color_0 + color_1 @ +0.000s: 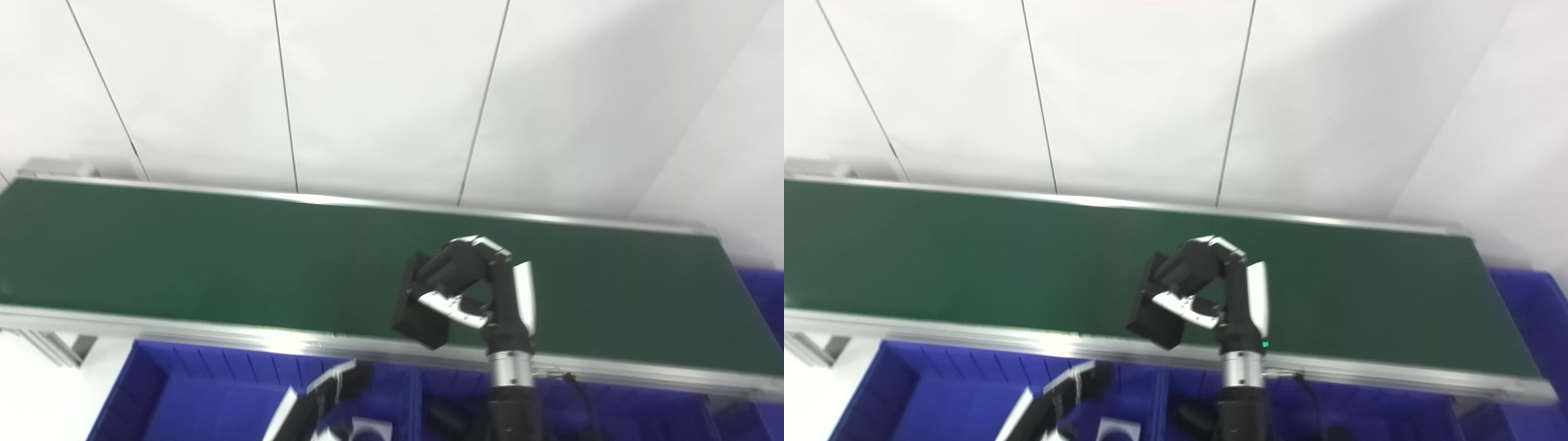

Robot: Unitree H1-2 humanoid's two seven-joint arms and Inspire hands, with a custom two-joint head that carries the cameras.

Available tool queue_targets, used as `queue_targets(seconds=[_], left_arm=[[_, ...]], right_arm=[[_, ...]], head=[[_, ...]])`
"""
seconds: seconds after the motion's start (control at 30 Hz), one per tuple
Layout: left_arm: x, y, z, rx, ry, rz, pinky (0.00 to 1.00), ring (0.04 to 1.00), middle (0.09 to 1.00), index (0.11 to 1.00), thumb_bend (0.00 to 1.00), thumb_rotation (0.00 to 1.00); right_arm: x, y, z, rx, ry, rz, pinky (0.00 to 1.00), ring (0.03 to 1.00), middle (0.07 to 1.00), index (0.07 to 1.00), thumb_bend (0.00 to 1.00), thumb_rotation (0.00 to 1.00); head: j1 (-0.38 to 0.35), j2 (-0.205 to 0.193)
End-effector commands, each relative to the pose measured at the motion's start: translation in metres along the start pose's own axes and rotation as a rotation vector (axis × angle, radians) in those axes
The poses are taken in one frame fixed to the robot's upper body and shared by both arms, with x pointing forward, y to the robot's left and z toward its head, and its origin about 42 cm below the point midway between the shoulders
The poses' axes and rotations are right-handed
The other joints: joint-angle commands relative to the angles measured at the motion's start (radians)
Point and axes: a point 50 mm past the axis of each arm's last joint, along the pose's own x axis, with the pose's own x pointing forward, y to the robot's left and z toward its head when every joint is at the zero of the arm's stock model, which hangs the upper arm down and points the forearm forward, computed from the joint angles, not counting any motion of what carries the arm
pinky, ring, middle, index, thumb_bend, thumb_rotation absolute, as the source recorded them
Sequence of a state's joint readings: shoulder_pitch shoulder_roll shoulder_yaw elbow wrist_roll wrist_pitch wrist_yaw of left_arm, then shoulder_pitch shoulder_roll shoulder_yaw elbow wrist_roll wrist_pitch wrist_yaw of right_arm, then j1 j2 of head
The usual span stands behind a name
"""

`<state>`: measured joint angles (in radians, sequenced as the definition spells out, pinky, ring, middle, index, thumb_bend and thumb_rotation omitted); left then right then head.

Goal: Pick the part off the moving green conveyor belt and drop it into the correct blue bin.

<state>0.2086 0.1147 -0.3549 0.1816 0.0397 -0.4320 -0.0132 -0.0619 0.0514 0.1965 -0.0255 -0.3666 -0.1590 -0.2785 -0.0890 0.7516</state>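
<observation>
Already the right robot hand (471,282) has its fingers curled round the black part (419,303), held tilted above the near edge of the green conveyor belt (184,257). The part's long axis slants up and away, toward the belt. The blue bin (184,392) lies directly below, along the counter's near edge. The left robot hand (334,389) hovers low over that bin; whether it's open, I cannot tell.

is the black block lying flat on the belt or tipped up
Tipped up: the black rectangular block sits tilted in the right robot hand, its lower corner over the green conveyor belt's near rail.
</observation>
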Motion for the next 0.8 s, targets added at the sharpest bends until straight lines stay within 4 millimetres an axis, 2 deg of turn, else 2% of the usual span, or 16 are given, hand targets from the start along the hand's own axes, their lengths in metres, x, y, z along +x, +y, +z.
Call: queue_targets(seconds=[0.0,0.17,0.27,0.43,0.57,0.77], left_arm=[[0.008,-0.002,0.015,0.007,-0.09,0.002,0.78,0.799,0.804,0.797,0.82,0.84],[0.01,-0.002,0.02,-0.005,-0.107,0.002,0.79,0.81,0.806,0.795,0.81,0.83],[0.013,-0.001,0.025,0.009,-0.117,-0.001,0.78,0.803,0.804,0.799,0.81,0.83],[0.014,0.002,0.031,0.021,-0.119,-0.006,0.77,0.8,0.804,0.802,0.8,0.82],[0.013,0.004,0.032,0.02,-0.113,-0.005,0.77,0.806,0.81,0.807,0.8,0.81],[0.012,0.006,0.032,0.023,-0.127,-0.002,0.78,0.806,0.81,0.809,0.77,0.83]], right_arm=[[-0.006,-0.014,0.01,-0.001,-0.03,-0.016,0.48,0.49,0.528,0.439,0.51,0.0],[-0.036,-0.04,0.004,-0.022,0.013,-0.027,0.47,0.494,0.526,0.44,0.51,0.0],[-0.054,-0.056,-0.003,-0.073,0.042,-0.007,0.48,0.5,0.526,0.44,0.51,0.0],[-0.072,-0.074,-0.017,-0.154,0.11,0.033,0.48,0.502,0.524,0.438,0.51,0.0],[-0.083,-0.083,-0.03,-0.273,0.205,0.097,0.42,0.457,0.531,0.463,0.51,0.0],[-0.089,-0.083,-0.052,-0.421,0.342,0.192,0.33,0.402,0.528,0.499,0.51,0.0]], head=[[0.004,0.017],[0.011,0.043],[0.027,0.073],[0.028,0.088],[0.028,0.09],[0.029,0.093]])
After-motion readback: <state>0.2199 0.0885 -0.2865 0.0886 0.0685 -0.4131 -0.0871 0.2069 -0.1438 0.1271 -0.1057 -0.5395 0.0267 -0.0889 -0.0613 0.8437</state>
